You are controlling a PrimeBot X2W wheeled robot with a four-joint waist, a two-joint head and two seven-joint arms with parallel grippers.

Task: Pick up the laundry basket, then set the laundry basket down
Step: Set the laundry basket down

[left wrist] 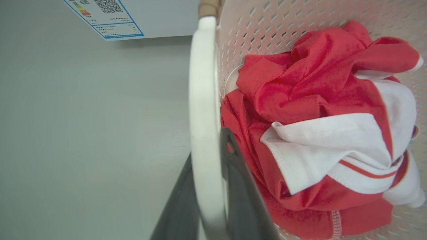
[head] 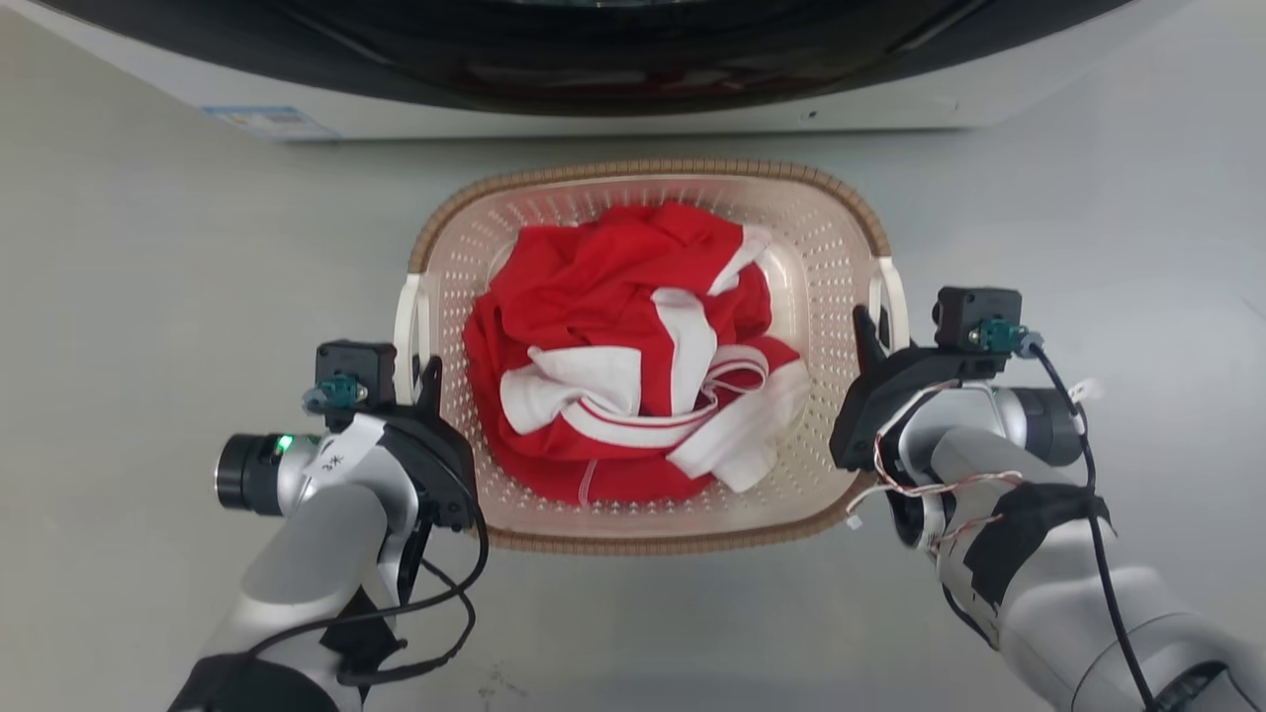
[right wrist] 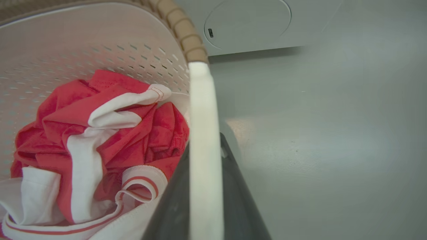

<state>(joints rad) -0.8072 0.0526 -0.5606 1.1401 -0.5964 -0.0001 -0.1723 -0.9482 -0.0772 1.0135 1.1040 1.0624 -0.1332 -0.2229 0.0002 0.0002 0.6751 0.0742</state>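
The left gripper (head: 427, 374) has its two dark fingers (left wrist: 240, 186) pressed on either side of the white left handle (head: 407, 321), one inside the wall, one outside. The laundry basket (head: 643, 170) sits between the arms, just in front of the washing machine (head: 940, 99); whether it rests on the grey floor (head: 148, 297) or hangs slightly above it is hard to judge from overhead. Red and white clothing (head: 613, 297) lies crumpled inside; the right gripper (head: 870, 331) likewise clamps across the white right handle (head: 893, 292).
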